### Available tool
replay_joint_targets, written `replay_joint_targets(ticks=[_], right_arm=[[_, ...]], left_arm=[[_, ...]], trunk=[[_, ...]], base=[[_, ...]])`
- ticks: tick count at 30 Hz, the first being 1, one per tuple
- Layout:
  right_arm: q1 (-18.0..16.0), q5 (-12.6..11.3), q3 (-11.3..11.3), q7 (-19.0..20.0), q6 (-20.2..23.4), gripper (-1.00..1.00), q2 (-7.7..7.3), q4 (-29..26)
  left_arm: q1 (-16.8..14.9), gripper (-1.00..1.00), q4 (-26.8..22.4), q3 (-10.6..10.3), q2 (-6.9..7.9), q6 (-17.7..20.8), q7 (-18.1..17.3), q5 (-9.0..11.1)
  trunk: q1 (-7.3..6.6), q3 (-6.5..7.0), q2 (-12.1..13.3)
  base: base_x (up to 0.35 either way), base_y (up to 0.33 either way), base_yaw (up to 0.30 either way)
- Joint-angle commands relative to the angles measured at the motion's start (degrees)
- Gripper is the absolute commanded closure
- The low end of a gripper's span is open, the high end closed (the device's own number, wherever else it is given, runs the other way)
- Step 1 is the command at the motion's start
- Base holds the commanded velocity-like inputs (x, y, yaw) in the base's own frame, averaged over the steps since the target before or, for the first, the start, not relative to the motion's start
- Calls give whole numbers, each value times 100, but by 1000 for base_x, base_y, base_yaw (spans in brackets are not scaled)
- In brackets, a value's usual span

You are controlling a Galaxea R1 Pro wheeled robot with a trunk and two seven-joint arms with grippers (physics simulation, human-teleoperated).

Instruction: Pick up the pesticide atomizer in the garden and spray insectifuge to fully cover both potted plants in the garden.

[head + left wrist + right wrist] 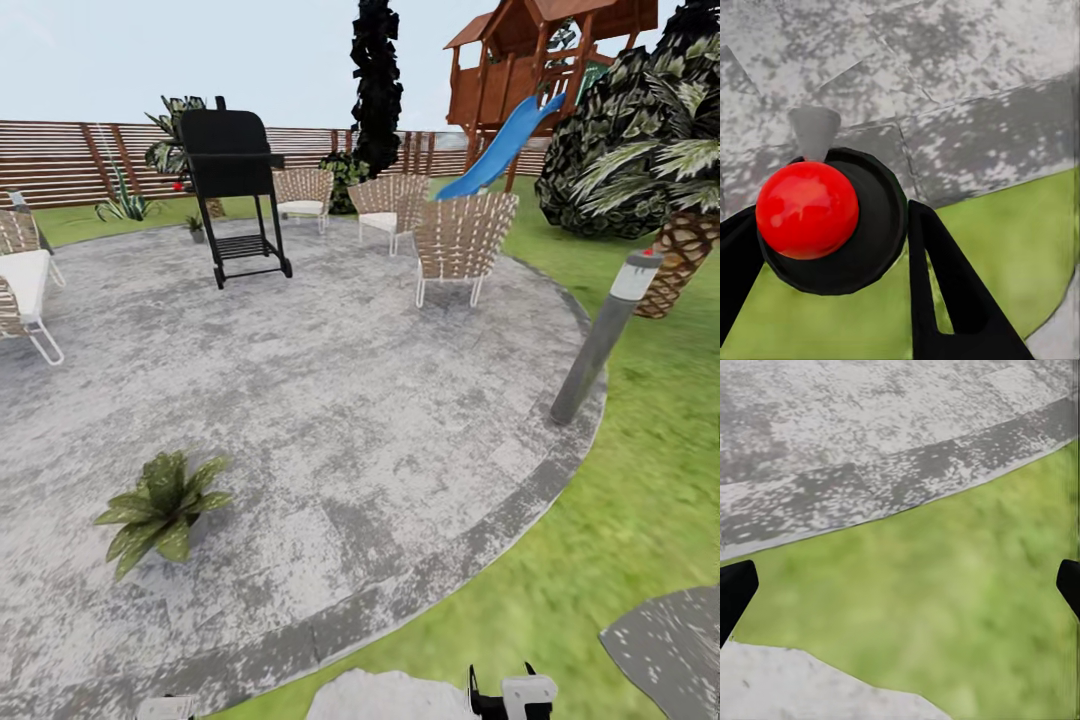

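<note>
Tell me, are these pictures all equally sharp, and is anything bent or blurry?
Head view: fairly sharp, but wide-angle distortion tilts the grey post and the playhouse. Right wrist view: the lawn is a soft blur. Left wrist view: glare spot on a red ball.

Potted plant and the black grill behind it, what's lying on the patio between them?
Nothing: in the head view, bare mottled grey patio stone runs from the potted plant to the black grill.
</note>
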Motion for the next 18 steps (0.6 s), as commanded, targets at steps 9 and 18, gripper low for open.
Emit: replay_joint_targets(ticks=[9,18], right_arm=[[-3,61,-24,-42,-3,-100,13,17],[-3,61,-24,-45,-3,-100,16,17]], left_arm=[[-3,100,5,32,1,-10,-58,23],[-3,100,5,32,8,-10,-57,28]], trunk=[[1,-4,-2],[1,-4,-2]], base=[[178,-285,0],[201,-272,14]])
